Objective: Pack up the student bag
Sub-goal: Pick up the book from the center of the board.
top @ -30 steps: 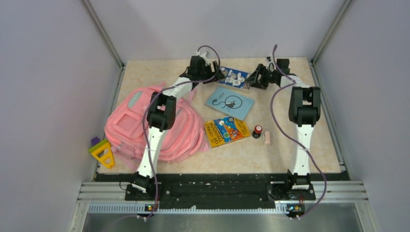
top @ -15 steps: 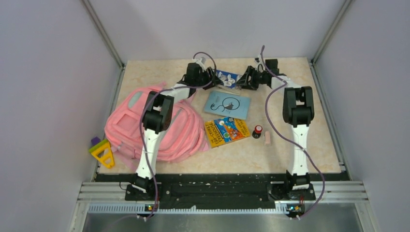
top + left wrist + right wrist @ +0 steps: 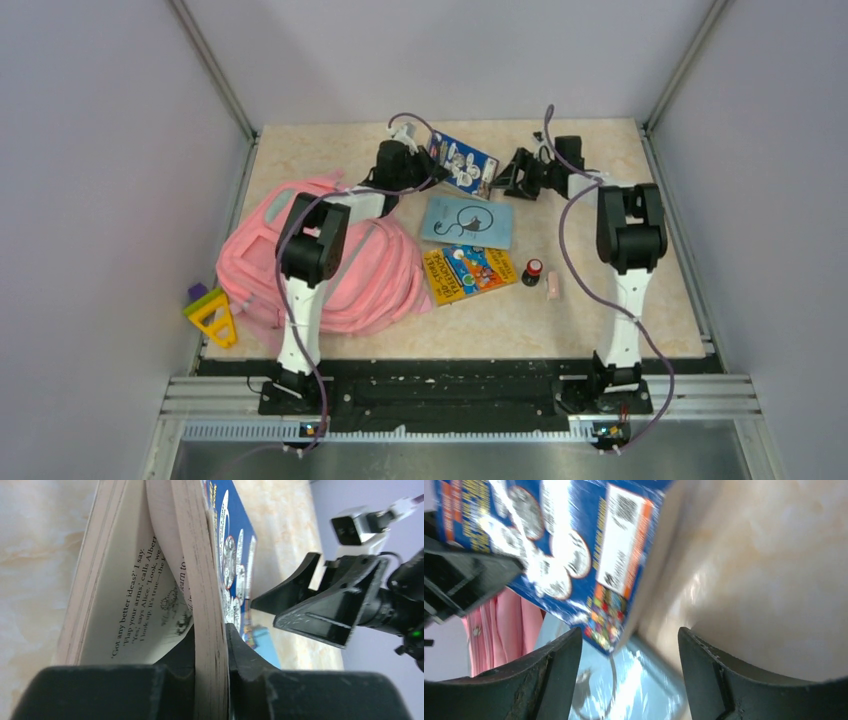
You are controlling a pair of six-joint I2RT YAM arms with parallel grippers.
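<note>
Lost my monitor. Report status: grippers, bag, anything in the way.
Left gripper shut on blue book. Right gripper open, book's corner just beyond its fingertips. Student bag lies under left arm, book not in. Cat book lies near the path.

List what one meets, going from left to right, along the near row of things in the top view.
yellow and purple toy → student bag → yellow picture book → small red-topped object → small pink block
</note>
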